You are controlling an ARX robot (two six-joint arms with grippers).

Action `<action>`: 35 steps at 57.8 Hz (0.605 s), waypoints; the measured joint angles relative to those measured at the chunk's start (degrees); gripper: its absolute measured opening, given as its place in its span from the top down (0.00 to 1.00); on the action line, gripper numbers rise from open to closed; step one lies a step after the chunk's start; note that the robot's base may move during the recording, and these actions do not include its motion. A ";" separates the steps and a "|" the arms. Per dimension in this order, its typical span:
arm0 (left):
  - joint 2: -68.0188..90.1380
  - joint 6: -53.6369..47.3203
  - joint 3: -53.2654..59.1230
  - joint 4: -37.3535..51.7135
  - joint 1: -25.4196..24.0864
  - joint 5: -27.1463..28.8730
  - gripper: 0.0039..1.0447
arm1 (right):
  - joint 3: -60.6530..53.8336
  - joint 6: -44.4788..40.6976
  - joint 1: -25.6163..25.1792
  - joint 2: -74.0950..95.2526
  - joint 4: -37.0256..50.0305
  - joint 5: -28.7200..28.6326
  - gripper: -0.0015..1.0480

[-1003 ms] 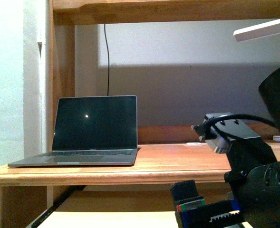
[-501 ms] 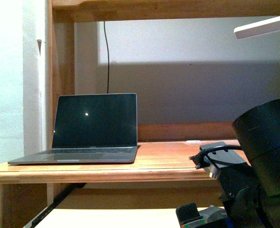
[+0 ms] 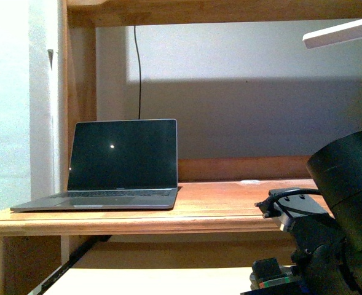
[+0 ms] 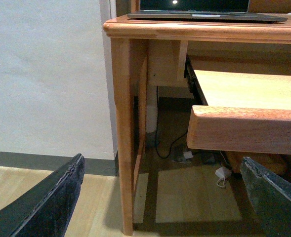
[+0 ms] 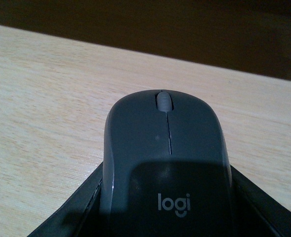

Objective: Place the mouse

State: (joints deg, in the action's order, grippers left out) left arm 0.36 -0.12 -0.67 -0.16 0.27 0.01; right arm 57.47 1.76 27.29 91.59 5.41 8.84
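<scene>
Right wrist view: right gripper point(image 5: 167, 197) clamps the mouse point(image 5: 165, 143) low over a pale wooden shelf point(image 5: 46, 98), so placing likely needs a gentle set-down, then release.

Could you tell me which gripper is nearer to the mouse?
Right. The right gripper has the mouse between its fingers; the left gripper hangs open by the desk leg, no mouse in its view.

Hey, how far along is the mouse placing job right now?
Done: the mouse is grasped, sitting between the right gripper jaws. In hand: it is low over the pale wooden surface; I cannot tell if it touches. Left: opening the jaws and backing away.
</scene>
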 joint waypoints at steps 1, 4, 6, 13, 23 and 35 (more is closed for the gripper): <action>0.00 0.00 0.00 0.00 0.00 0.00 0.07 | 0.00 0.13 -0.09 -0.20 -0.24 0.00 0.48; 0.00 0.00 0.00 0.00 0.00 0.00 0.07 | -0.02 1.09 -0.55 -1.36 -1.38 -0.09 0.48; 0.00 0.00 0.00 0.00 0.00 0.02 0.07 | -0.07 1.29 -0.77 -2.03 -1.77 -0.22 0.48; 0.00 0.00 0.00 0.00 0.00 0.00 0.07 | -1.03 2.08 -2.54 -7.08 -3.89 -1.38 0.48; 0.00 0.00 0.00 0.00 0.00 0.00 0.07 | 0.55 3.87 -4.85 -15.26 -10.08 -1.88 0.48; 0.00 0.00 0.00 0.00 0.00 0.00 0.07 | 12.83 4.76 -1.86 -9.38 -12.90 2.60 0.48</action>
State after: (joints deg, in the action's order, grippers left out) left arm 0.36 -0.12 -0.67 -0.16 0.27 0.01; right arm 70.30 6.52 25.43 82.21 -7.49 11.44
